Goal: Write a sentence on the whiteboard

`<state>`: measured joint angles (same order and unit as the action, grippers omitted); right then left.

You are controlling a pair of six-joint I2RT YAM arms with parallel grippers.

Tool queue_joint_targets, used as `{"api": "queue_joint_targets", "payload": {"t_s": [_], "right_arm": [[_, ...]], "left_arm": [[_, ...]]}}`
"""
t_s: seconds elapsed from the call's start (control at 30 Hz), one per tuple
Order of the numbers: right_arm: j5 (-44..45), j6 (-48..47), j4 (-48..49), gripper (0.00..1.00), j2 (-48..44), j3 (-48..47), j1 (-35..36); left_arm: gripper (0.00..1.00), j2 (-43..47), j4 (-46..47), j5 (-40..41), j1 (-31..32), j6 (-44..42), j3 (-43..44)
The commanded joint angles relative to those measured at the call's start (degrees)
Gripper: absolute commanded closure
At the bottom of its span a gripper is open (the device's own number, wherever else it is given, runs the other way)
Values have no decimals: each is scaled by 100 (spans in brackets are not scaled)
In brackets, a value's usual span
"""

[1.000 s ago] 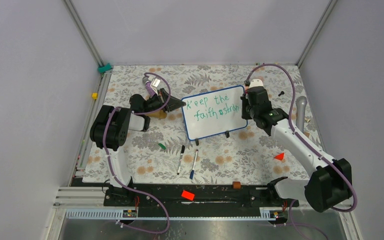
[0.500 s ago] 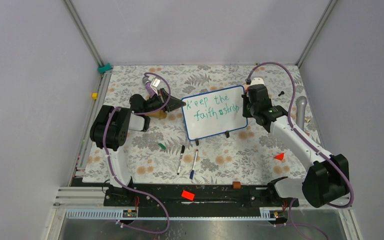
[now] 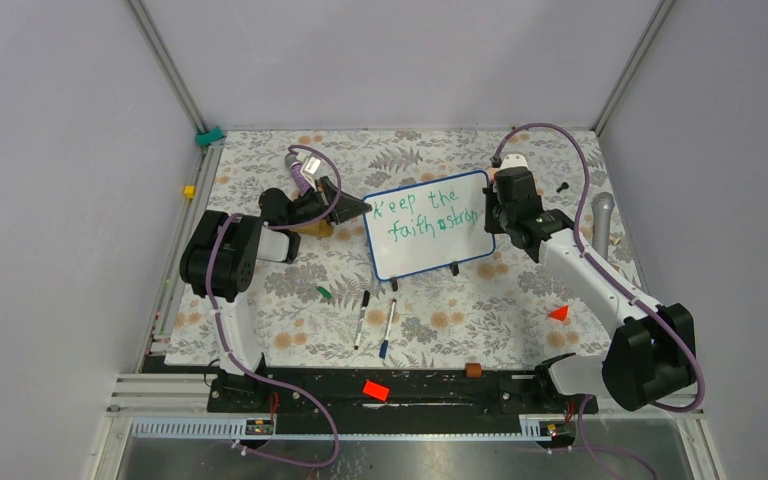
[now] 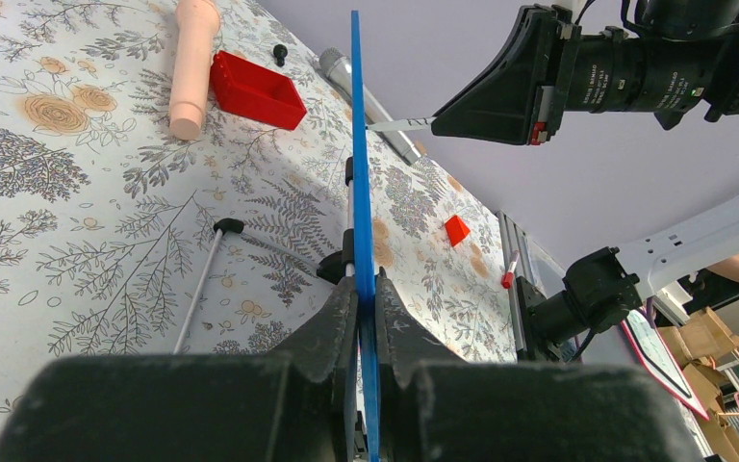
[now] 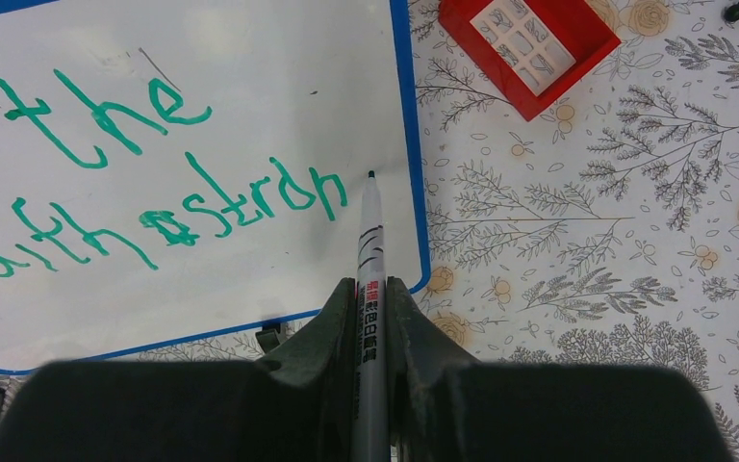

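The small glossy white whiteboard with thin blue rim [image 3: 422, 258] stands mid-table, its left edge clamped in the left gripper [image 4: 364, 300]. The right gripper [image 5: 370, 286], nearer the unfinished word, is clamped on a slim white marker pen [image 5: 369, 226] whose long axis points straight out at the board. Its tip lies just right of the last letter of the green handwritten sentence [image 5: 164, 173], in the narrow bare strip before the right rim, where the missing letter probably must fit.

Left pincer [image 4: 364, 294] clamps blue-rimmed whiteboard [image 4: 357, 144], seen edge-on.
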<state>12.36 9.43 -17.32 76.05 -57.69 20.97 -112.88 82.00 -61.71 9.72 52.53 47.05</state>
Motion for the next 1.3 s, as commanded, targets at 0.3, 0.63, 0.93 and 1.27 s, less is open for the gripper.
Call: {"api": "queue_joint_targets", "payload": {"t_s": [0.3, 0.63, 0.93, 1.27], "right_arm": [[-435, 34, 165, 100, -87, 42, -32], [-325, 32, -25, 100, -57, 120, -32], [121, 35, -65, 100, 7, 7, -32], [131, 19, -15, 100, 107, -303, -62]], "left_arm": [[100, 112, 255, -435, 73, -296, -2], [100, 116, 253, -434, 71, -296, -3], [100, 109, 258, -429, 74, -298, -2], [100, 109, 256, -429, 70, -297, 5]]}}
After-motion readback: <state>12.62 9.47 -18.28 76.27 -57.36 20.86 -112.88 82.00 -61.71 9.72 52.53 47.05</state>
